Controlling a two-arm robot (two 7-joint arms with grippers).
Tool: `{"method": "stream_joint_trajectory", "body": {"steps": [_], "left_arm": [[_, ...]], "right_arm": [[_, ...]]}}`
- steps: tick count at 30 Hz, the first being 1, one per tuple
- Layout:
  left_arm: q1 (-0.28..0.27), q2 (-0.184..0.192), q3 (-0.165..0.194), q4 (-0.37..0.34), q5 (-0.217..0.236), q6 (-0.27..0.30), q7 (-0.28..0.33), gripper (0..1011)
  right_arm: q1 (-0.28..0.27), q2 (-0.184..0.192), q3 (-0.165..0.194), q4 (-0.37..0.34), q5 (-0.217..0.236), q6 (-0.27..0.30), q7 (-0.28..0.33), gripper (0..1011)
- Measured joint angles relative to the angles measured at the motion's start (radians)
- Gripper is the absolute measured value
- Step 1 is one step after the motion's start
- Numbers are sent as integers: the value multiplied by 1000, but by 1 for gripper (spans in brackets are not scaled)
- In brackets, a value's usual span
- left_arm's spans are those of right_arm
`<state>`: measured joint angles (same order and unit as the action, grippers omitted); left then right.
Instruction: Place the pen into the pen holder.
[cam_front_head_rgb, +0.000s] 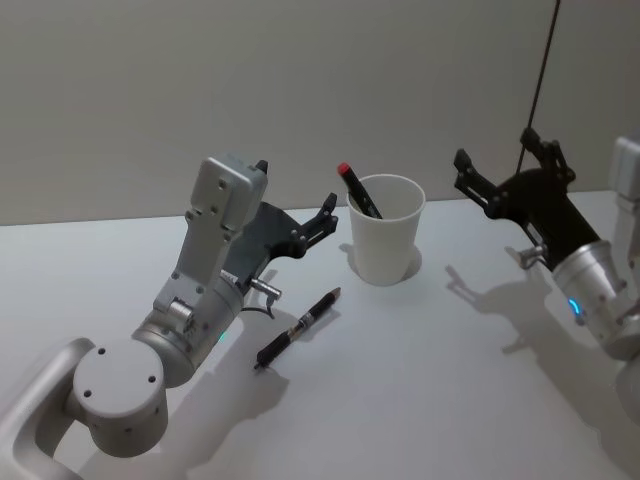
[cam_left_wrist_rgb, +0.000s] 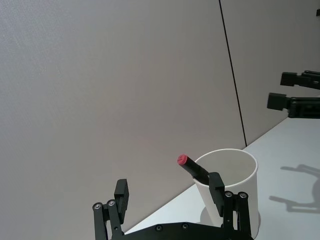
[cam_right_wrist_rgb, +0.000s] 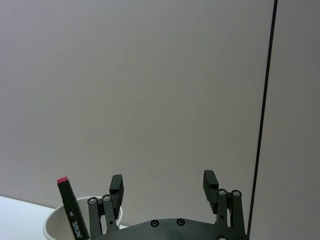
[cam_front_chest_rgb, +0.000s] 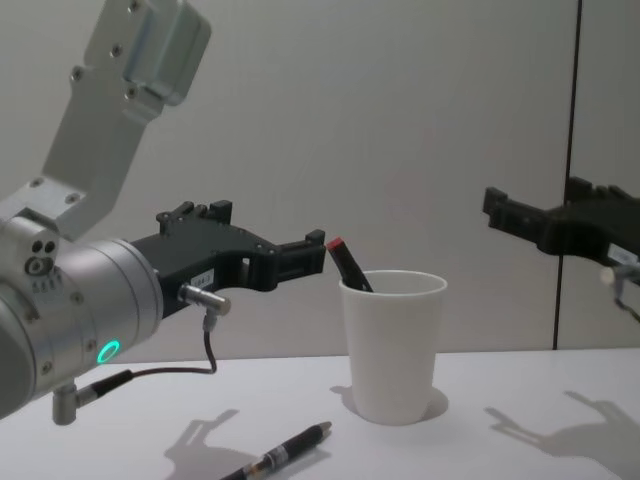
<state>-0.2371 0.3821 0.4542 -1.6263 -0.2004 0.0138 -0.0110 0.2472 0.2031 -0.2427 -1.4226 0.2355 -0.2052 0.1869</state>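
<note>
Finds pen (cam_front_head_rgb: 298, 328) flat on the counter (cam_front_head_rgb: 450, 400), unheld, lying slantwise with one end toward the pen holder (cam_front_head_rgb: 385, 240), near its base but apart from it. Finds pen holder upright, with a red-capped marker (cam_front_head_rgb: 358, 190) leaning on its rim. Records left end effector (cam_left_wrist_rgb: 168, 186) spread and empty, held at about rim level and aimed toward the pen holder; pen below it, not between the fingers. Records right end effector (cam_right_wrist_rgb: 163, 181) likewise spread and empty, well off to the right of the pen holder. Reads both high postures as ready stances, clear of pen and pen holder. Judges grasp not yet made; rates left side nearer; expects a descent and downward tilt onto the barrel.
</note>
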Motion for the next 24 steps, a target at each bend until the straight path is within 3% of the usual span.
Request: {"method": "stream_joint_trajectory", "body": {"steps": [24], "left_arm": [[0,0,0,0,0,0,0,1001]], "right_arm": [[-229,117,15,-302,46,210,-106,1001]]}}
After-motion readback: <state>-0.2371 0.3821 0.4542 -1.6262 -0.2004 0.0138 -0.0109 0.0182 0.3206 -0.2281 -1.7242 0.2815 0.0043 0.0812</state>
